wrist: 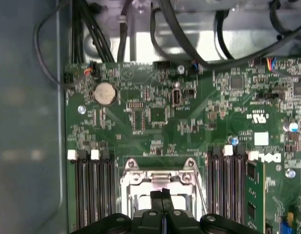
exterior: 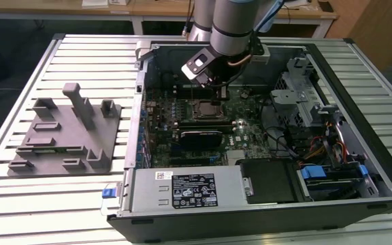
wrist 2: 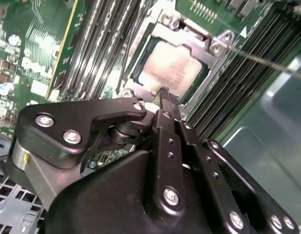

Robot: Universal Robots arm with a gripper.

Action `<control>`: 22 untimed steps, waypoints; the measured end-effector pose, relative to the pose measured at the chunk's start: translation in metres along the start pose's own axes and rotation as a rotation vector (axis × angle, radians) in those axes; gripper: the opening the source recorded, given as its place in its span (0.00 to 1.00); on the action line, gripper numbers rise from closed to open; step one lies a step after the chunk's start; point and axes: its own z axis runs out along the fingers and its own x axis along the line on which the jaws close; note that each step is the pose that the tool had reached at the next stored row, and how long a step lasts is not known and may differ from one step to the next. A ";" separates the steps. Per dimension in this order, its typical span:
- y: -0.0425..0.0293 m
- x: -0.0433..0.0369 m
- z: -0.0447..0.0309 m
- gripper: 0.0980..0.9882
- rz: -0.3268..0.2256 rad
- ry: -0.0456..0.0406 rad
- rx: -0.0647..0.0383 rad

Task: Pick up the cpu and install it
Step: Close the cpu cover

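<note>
Cpu [wrist 2: 172, 68], a small flat square chip with a pale silvery top, sits in the steel-framed socket [wrist 2: 216, 46] on the green motherboard [wrist: 155, 114]. The black, screw-studded claw [wrist 2: 164, 93] hangs just above it, clenched tight on nothing.

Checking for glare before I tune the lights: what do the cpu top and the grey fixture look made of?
The cpu: pale metal top with a satin finish, judging by its soft sheen. The grey fixture: probably matte plastic, an even grey with no glints.
</note>
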 end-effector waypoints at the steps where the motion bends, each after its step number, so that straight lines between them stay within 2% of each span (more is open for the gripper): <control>1: -0.0018 -0.0001 0.0003 0.01 0.000 0.0000 0.000; 5: -0.0073 -0.0004 0.0014 0.01 0.000 0.0002 0.000; 22: -0.0075 -0.0004 0.0018 0.01 -0.010 0.0000 0.000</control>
